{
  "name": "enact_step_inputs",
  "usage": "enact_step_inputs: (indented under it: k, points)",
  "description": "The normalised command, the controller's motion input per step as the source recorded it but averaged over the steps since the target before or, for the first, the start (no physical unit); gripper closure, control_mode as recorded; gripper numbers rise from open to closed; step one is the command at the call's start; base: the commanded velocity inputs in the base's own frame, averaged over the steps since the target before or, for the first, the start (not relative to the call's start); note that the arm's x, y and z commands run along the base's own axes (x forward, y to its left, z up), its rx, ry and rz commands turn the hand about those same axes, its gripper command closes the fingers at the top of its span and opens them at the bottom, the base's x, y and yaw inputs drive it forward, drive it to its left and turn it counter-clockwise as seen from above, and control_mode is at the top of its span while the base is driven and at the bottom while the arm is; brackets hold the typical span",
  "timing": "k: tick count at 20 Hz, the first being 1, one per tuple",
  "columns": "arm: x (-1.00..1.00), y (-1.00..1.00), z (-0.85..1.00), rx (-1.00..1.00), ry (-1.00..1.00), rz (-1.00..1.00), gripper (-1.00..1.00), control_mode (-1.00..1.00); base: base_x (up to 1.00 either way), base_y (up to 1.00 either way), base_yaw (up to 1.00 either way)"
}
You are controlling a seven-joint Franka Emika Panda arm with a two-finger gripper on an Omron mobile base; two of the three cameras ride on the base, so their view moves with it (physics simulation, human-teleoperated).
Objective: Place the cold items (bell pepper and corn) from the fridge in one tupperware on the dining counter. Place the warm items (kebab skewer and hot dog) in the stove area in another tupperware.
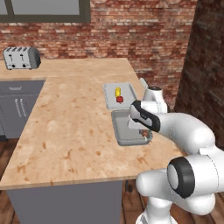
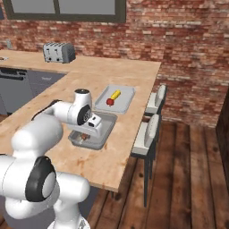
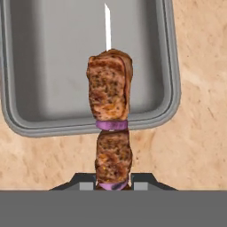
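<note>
While its two dark finger tips close on the lower end of the browned-meat kebab skewer with purple onion rings (image 3: 110, 111), the two-finger gripper (image 3: 113, 184) hangs over the near rim of a shallow grey rectangular tupperware (image 3: 44, 66), and the skewer's pale pointed tip reaches out above the container's bare floor; whether the meat touches the rim cannot be told. From the base cameras the white hand (image 1: 141, 117) sits low over this nearer grey container (image 2: 107, 121) on the light speckled wooden dining counter (image 1: 70, 131), hiding much of its inside. Just beyond it, close to its far end, lies a second flat grey tupperware (image 1: 127, 90) holding a yellow ear of corn (image 1: 117, 92) and, next to it, a small red bell pepper (image 1: 119, 99). Well apart, at the far left of the counter run against the red brick wall (image 1: 144, 30), stands a silver four-slot toaster (image 1: 21, 57). Two grey-backed stools (image 2: 152, 127) stand at the counter's right edge. No writing can be read.
</note>
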Motion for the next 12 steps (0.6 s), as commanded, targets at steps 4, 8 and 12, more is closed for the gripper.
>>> enact_step_inputs:
  k: [4, 8, 12]
  points:
    - [0.44, 0.00, -0.27, 0.00, 0.00, 0.00, 1.00, -1.00, 0.00, 0.00, 0.00]
    - [0.41, 0.00, -0.26, 0.00, 0.00, 0.00, 1.00, -1.00, 0.00, 0.00, 0.00]
    - [0.39, 0.00, -0.23, 0.00, 0.00, 0.00, 1.00, -1.00, 0.00, 0.00, 0.00]
